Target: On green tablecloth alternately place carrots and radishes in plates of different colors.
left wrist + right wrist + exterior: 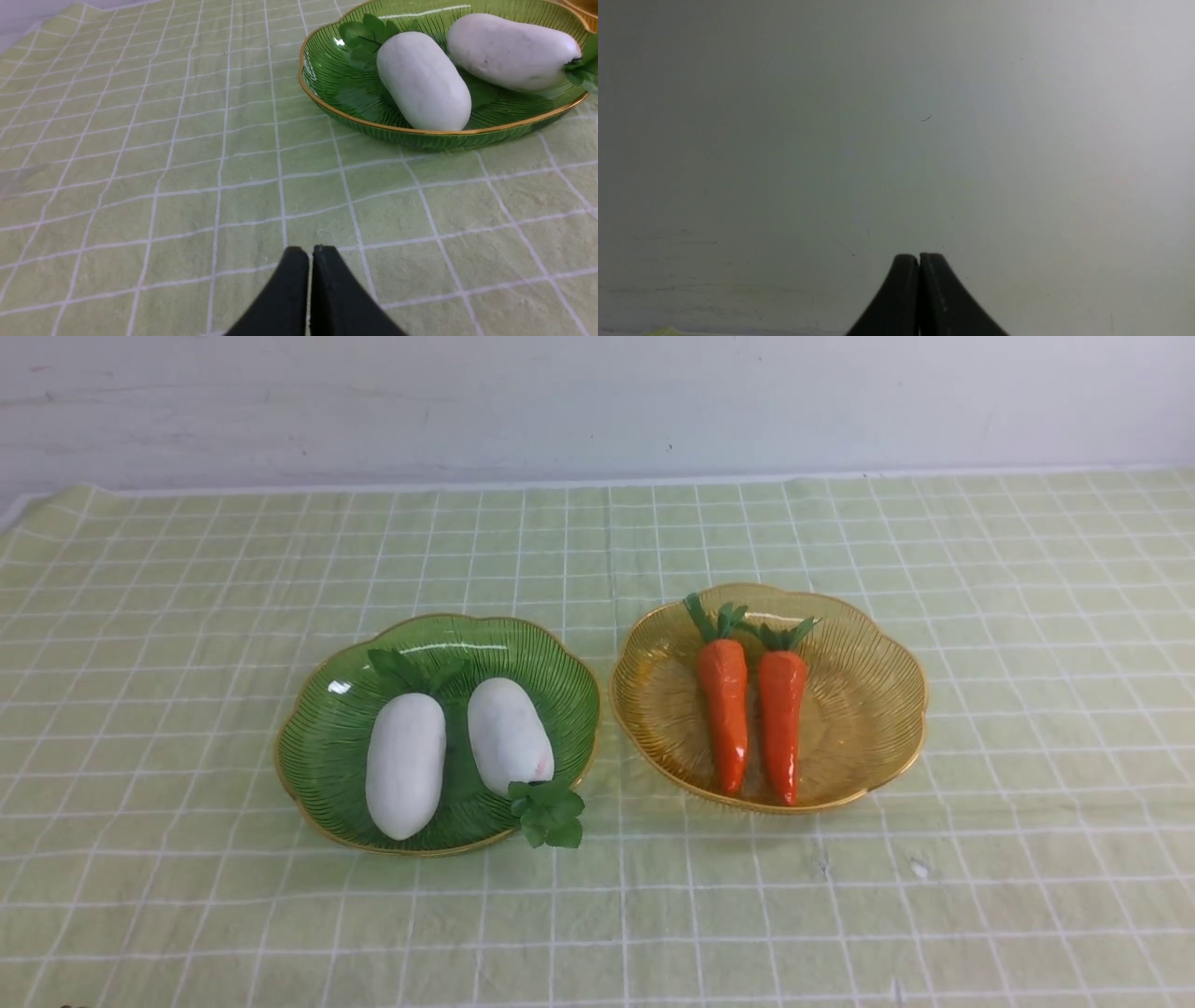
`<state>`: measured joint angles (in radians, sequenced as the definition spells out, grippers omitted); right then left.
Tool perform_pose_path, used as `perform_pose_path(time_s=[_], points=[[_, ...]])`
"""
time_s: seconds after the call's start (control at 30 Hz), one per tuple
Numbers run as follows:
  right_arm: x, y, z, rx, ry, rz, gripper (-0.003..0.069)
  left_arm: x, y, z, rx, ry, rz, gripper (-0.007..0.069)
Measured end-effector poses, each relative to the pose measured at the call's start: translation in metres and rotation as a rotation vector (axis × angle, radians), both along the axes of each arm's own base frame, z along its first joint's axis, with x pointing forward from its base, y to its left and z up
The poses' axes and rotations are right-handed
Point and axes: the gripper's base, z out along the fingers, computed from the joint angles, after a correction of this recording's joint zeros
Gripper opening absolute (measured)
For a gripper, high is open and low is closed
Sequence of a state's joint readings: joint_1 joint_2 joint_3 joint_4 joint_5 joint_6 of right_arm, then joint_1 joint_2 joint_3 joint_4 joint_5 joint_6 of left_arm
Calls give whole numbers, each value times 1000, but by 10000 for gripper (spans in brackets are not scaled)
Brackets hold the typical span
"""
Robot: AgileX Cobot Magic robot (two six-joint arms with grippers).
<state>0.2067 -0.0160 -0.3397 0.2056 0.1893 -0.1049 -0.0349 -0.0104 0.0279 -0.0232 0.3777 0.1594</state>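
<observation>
Two white radishes (405, 764) (509, 735) lie side by side in the dark green plate (327, 747) on the green tablecloth (187, 663). Two orange carrots (724, 709) (781, 721) lie side by side in the amber-yellow plate (868, 709) to its right. In the left wrist view the green plate (327, 70) holds both radishes (423, 81) (511, 51). My left gripper (310, 252) is shut and empty above bare cloth, well short of the green plate. My right gripper (919, 258) is shut and empty, facing a plain grey wall. Neither gripper shows in the front view.
A white wall (597, 401) rises behind the cloth's far edge. One radish's leafy tuft (548, 812) hangs over the green plate's near rim. The cloth (140, 186) spreads wide around both plates.
</observation>
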Motion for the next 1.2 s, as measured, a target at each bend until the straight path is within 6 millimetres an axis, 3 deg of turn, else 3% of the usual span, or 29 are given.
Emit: perform_pose_path(time_s=[0.23,0.33,0.37,0.47,0.5,0.53,0.57,1.2], points=[[4,0,-8,-126,23,-68,-14,0,0,0,0,1,0,-8],[17,-2,-40,-240,164,-182,-14,0,0,0,0,1,0,-8],[24,-3,-63,-272,253,-216,-14,0,0,0,0,1,0,-8],[30,-5,-91,-294,359,-244,-14,0,0,0,0,1,0,-8],[34,-6,-113,-300,440,-255,-14,0,0,0,0,1,0,-8],[34,-6,-116,-301,450,-256,-14,0,0,0,0,1,0,-8],[35,-7,-132,-309,518,-254,-14,0,0,0,0,3,0,-8],[35,-7,-135,-308,535,-261,-14,0,0,0,2,4,0,-8]])
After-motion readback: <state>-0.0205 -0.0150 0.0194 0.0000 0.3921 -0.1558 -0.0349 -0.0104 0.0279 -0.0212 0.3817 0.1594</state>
